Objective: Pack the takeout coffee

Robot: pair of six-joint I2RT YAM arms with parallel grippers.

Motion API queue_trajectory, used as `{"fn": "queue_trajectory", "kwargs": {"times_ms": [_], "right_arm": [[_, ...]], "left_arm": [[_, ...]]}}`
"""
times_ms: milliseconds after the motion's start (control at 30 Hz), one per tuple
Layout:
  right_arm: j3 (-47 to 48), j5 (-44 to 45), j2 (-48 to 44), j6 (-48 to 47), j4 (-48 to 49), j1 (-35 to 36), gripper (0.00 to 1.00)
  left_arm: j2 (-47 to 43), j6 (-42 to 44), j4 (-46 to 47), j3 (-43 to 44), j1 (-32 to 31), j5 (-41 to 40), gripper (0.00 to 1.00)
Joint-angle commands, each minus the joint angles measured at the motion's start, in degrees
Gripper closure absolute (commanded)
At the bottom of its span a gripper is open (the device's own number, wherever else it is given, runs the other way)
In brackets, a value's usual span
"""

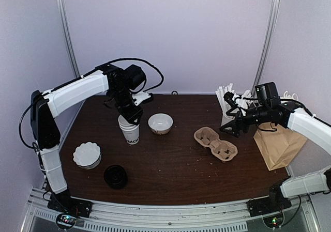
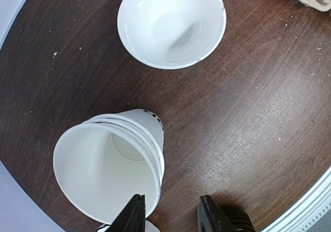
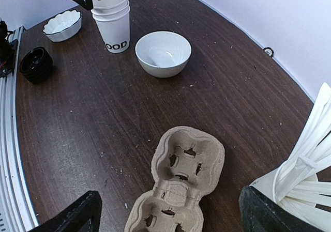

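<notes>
The takeout coffee, a cup with a black lid on it, is out of view. A stack of lidless white cups (image 1: 130, 131) (image 2: 103, 170) (image 3: 116, 25) with black print stands left of centre. My left gripper (image 1: 132, 116) (image 2: 173, 216) hangs just above its rim, open. One finger is over the cup's mouth and the other is outside the wall, apart from it. My right gripper (image 1: 230, 127) (image 3: 173, 216) is wide open and holds nothing. It hovers over the near end of a brown pulp cup carrier (image 1: 215, 143) (image 3: 181, 180).
A white bowl (image 1: 160, 123) (image 2: 171, 24) (image 3: 163, 52) sits right of the cups. A scalloped white dish (image 1: 87, 155) and a stack of black lids (image 1: 115, 176) lie front left. A cup of white sticks (image 1: 230, 100) and a brown paper bag (image 1: 279, 144) are at the right.
</notes>
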Motion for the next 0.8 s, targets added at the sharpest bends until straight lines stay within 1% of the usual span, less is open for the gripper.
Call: {"fn": "queue_trajectory", "kwargs": {"times_ms": [0, 100, 200, 433, 700, 767], "right_arm": [[-0.4, 0.0, -0.5, -1.2, 1.2, 0.5, 0.04], [-0.6, -0.1, -0.4, -1.7, 1.2, 0.6, 0.04], [-0.7, 0.0, -0.4, -1.9, 1.0, 0.6, 0.04], [-1.1, 0.3, -0.2, -2.3, 1.3, 0.6, 0.04], [-1.3, 1.0, -0.3, -2.5, 1.3, 0.6, 0.04], [-1.4, 1.1, -0.4, -2.6, 1.4, 0.6, 0.04]], "left_arm": [[2.8, -2.4, 0.2, 3.1, 0.9, -1.5, 0.62], [4.2, -2.8, 0.6, 3.6, 1.1, -3.3, 0.65], [4.8, -2.8, 0.7, 3.7, 1.5, -3.4, 0.68], [5.0, -2.7, 0.7, 3.3, 1.6, -2.0, 0.81], [5.3, -2.2, 0.3, 2.6, 1.6, -2.0, 0.9], [5.3, -2.2, 0.3, 2.6, 1.6, -2.0, 0.9]]}}
